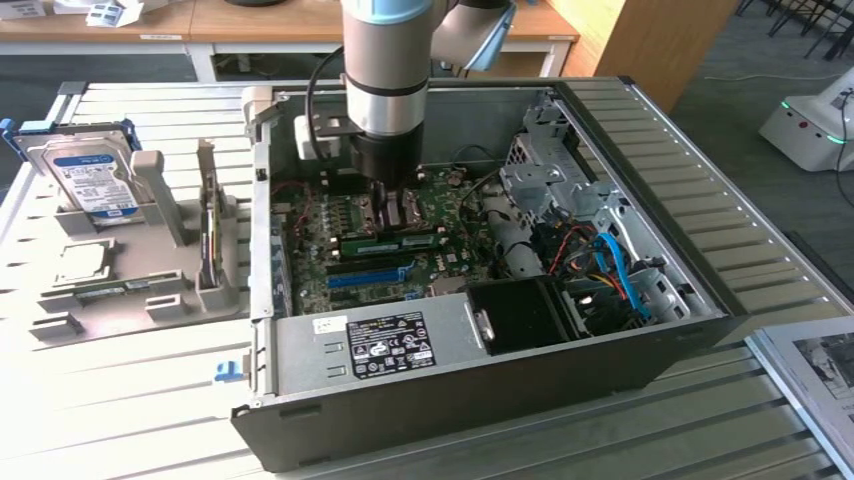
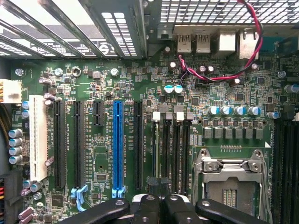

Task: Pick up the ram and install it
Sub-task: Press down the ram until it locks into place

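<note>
Inside open computer case, shut tool presses ram directly beneath.

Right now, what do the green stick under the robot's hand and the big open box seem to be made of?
The ram: apparently rigid circuit board with a matte green coat, dark chips in a row along it. The computer case: seemingly sheet metal, judging by its thin folded edges, dark painted outside, bare dull grey inside. The hand is dark, possibly metal or plastic.

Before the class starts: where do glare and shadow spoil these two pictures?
Exterior view: glare washes out the slatted table on that view's left; the case front wall is dark. Wrist view: evenly lit motherboard, bright glare at the rear grille.
</note>
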Robot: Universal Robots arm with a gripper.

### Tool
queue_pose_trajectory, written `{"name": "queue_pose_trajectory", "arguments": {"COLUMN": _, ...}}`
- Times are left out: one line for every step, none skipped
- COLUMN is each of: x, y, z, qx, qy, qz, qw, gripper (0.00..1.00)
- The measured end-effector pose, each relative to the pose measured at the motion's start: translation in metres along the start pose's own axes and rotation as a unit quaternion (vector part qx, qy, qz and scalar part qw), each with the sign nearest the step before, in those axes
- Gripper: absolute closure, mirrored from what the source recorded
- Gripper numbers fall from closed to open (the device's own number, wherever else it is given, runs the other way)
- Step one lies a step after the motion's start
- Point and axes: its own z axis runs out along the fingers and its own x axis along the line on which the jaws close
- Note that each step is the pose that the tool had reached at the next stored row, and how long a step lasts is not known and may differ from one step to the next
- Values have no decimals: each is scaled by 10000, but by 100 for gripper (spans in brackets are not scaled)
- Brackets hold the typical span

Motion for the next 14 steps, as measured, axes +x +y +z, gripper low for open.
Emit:
{"name": "queue_pose_trajectory", "arguments": {"x": 1, "y": 1, "z": 1, "qx": 3, "qy": 0, "qz": 0, "qw": 10000, "gripper": 90}}
{"name": "queue_pose_trajectory", "arguments": {"x": 2, "y": 2, "z": 1, "qx": 5, "qy": 1, "qz": 0, "qw": 10000, "gripper": 90}}
{"name": "queue_pose_trajectory", "arguments": {"x": 2, "y": 3, "z": 1, "qx": 6, "qy": 1, "qz": 0, "qw": 10000, "gripper": 90}}
{"name": "queue_pose_trajectory", "arguments": {"x": 3, "y": 3, "z": 1, "qx": 6, "qy": 1, "qz": 0, "qw": 10000, "gripper": 90}}
{"name": "queue_pose_trajectory", "arguments": {"x": 3, "y": 3, "z": 1, "qx": 6, "qy": 1, "qz": 0, "qw": 10000, "gripper": 90}}
{"name": "queue_pose_trajectory", "arguments": {"x": 3, "y": 3, "z": 1, "qx": 6, "qy": 1, "qz": 0, "qw": 10000, "gripper": 90}}
{"name": "queue_pose_trajectory", "arguments": {"x": 3, "y": 3, "z": 2, "qx": 6, "qy": 0, "qz": 0, "qw": 10000, "gripper": 90}}
{"name": "queue_pose_trajectory", "arguments": {"x": 3, "y": 4, "z": 4, "qx": 7, "qy": 1, "qz": 0, "qw": 10000, "gripper": 90}}
{"name": "queue_pose_trajectory", "arguments": {"x": 4, "y": 4, "z": 7, "qx": 9, "qy": 2, "qz": 1, "qw": 10000, "gripper": 90}}
{"name": "queue_pose_trajectory", "arguments": {"x": 4, "y": 5, "z": 9, "qx": 11, "qy": 3, "qz": 1, "qw": 10000, "gripper": 90}}
{"name": "queue_pose_trajectory", "arguments": {"x": 3, "y": 4, "z": 10, "qx": 12, "qy": 2, "qz": 1, "qw": 10000, "gripper": 90}}
{"name": "queue_pose_trajectory", "arguments": {"x": 3, "y": 4, "z": 11, "qx": 13, "qy": 2, "qz": 1, "qw": 10000, "gripper": 90}}
{"name": "queue_pose_trajectory", "arguments": {"x": 2, "y": 4, "z": 12, "qx": 13, "qy": 1, "qz": 1, "qw": 10000, "gripper": 90}}
{"name": "queue_pose_trajectory", "arguments": {"x": 2, "y": 4, "z": 13, "qx": 14, "qy": 0, "qz": 1, "qw": 10000, "gripper": 90}}
